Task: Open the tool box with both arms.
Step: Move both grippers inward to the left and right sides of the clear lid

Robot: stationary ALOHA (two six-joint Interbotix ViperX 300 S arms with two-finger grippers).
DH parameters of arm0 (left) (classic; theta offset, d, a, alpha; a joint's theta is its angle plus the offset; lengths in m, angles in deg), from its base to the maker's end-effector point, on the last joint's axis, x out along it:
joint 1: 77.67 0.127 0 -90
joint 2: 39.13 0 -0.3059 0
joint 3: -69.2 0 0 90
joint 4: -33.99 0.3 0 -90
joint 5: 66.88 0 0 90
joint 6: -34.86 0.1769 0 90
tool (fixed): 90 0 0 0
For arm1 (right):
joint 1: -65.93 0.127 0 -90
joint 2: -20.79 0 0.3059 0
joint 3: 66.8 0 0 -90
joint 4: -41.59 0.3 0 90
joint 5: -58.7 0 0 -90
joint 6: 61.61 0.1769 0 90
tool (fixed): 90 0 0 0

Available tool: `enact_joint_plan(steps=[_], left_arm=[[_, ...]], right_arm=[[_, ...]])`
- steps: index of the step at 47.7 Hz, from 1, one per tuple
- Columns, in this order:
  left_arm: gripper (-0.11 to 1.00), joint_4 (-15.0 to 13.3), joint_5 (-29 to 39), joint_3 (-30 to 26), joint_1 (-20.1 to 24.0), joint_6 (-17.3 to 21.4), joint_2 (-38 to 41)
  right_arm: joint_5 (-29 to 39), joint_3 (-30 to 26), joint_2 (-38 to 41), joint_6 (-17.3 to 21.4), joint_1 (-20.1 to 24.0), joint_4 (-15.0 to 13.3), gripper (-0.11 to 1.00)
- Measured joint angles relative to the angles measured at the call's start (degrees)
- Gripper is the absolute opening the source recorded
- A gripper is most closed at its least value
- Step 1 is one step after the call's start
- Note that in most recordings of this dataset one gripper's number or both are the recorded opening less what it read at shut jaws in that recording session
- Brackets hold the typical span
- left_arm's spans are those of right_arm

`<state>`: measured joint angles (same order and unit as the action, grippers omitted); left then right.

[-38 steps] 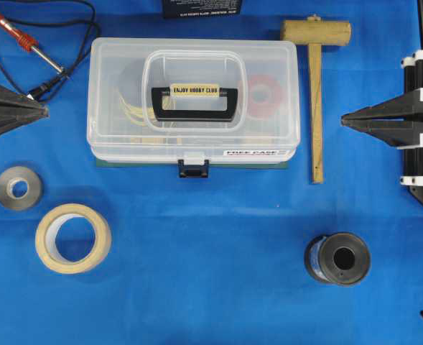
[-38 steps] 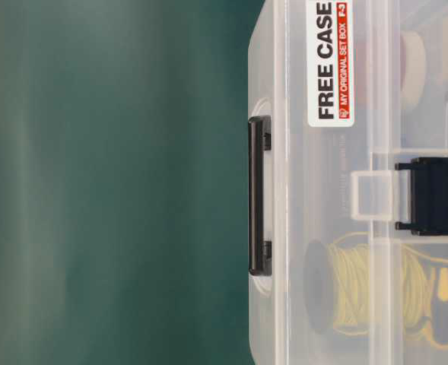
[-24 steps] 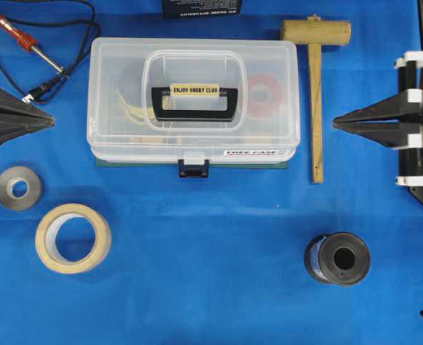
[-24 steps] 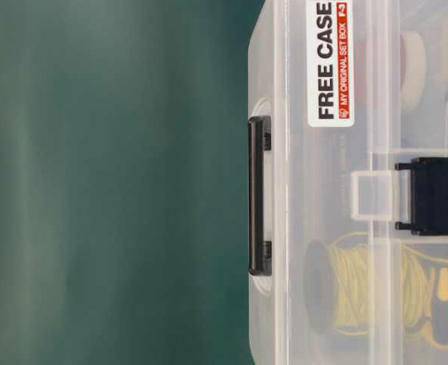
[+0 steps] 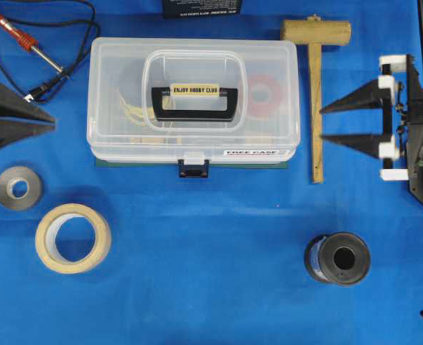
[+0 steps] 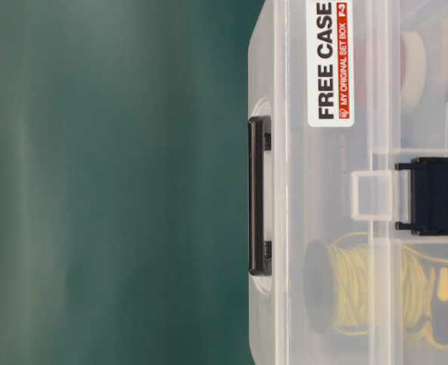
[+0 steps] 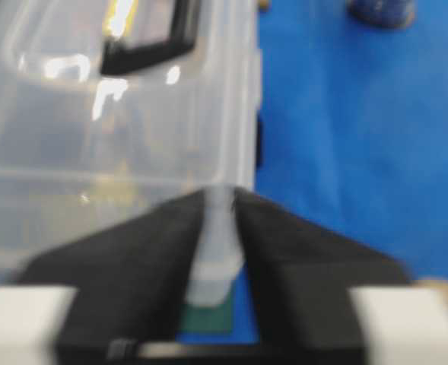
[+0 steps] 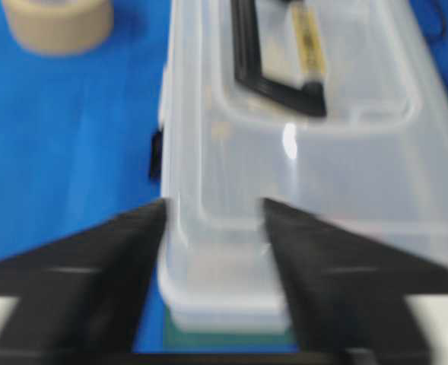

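Tape roll (image 5: 72, 238) and dark spool (image 5: 337, 258) are seen nearest on the blue cloth. Behind them, the tool box (image 5: 193, 97) is set centrally, lid down, latch (image 5: 194, 168) fastened. Left gripper (image 5: 52, 122) is held level at its left, fingers narrowly parted. Right gripper (image 5: 322, 123) is held level at its right, fingers spread wide. Neither touches the box.

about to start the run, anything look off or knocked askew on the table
Nothing stands out. The tool box sits square on the blue cloth with its lid down and latch closed. The mallet, tape rolls and soldering iron lie flat around it. Both grippers, left and right, are open and clear of it.
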<state>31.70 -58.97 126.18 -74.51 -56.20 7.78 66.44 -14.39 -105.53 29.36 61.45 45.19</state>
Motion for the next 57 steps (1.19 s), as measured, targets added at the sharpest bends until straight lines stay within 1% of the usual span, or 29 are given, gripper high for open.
enact_joint_plan(steps=[3,4,6,8,10,11,15,18,27,34,45,57], left_arm=[[0.54,0.0,0.97,0.62,0.35,-0.26,0.62],[0.6,0.0,1.32,0.88,0.44,-0.26,0.88],[0.72,0.0,1.76,1.32,0.79,-0.26,1.58],[0.82,0.0,2.2,1.76,1.23,-0.26,2.46],[0.88,0.0,2.29,2.11,1.67,-0.26,3.52],[0.9,0.0,2.37,2.11,2.02,-0.26,4.04],[0.88,0.0,2.37,2.37,3.6,-0.26,6.77],[0.89,0.0,2.2,2.46,5.71,-0.26,9.67],[0.9,0.0,-0.35,2.11,9.05,-0.09,16.88],[0.9,0.0,-3.43,0.79,9.14,0.0,20.48],[0.9,0.0,-8.09,-0.62,9.14,-0.09,22.94],[0.9,0.0,-8.96,-1.49,8.7,0.18,25.14]], right_arm=[[2.11,0.0,0.88,0.0,-0.44,0.0,0.84],[2.81,0.0,1.14,0.0,-0.62,0.0,0.85],[4.31,0.0,1.85,0.09,-1.23,0.0,0.84],[5.71,0.0,2.64,0.26,-1.85,0.18,0.83],[7.03,0.0,3.43,0.62,-2.55,0.18,0.84],[7.47,0.0,3.87,0.79,-2.99,0.18,0.85],[9.84,-0.09,6.77,1.93,-4.83,0.18,0.85],[10.72,-0.18,9.32,2.02,-6.15,0.18,0.85],[10.2,-2.29,16.17,2.02,-8.17,-0.26,0.85],[7.82,-4.04,20.13,2.02,-8.44,-0.44,0.85],[5.89,-5.8,22.59,1.93,-8.44,-0.62,0.85],[5.98,-6.68,22.76,1.76,-8.44,-0.7,0.85]])
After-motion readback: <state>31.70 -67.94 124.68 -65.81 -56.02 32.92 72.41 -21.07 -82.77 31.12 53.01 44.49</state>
